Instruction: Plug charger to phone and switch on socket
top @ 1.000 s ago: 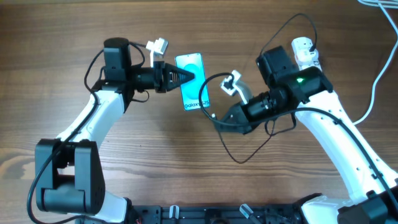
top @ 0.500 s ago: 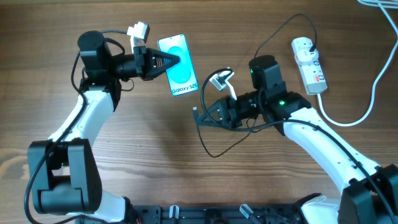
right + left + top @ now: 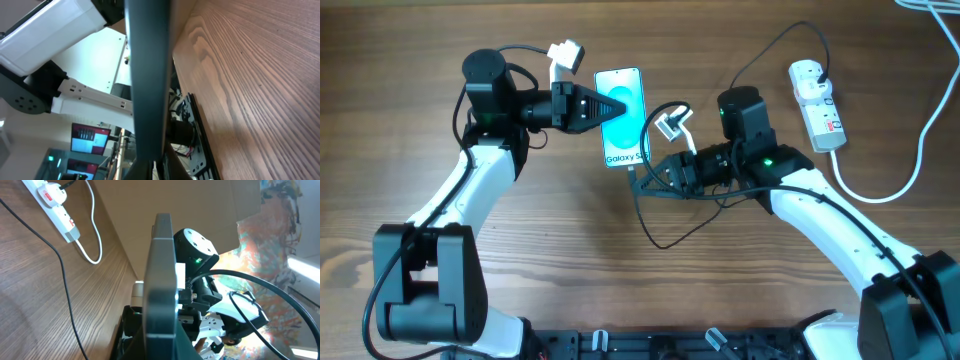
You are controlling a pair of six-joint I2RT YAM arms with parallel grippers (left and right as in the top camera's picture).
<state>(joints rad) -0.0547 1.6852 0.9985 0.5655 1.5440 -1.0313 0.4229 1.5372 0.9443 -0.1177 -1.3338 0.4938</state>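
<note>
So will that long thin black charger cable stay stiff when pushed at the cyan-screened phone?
Probably not: the thin black charger cable lies in loose curves, so it likely buckles. Slack towards the white power strip suggests little pull-back. Only the stub at the right gripper should hold aim.

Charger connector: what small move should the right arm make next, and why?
Probably ease the right gripper toward the "Galaxy S25" end of the phone to seat the charger. The left gripper holds the phone, and the connector sits right at that end. Whether it is already in the port cannot be told.
</note>
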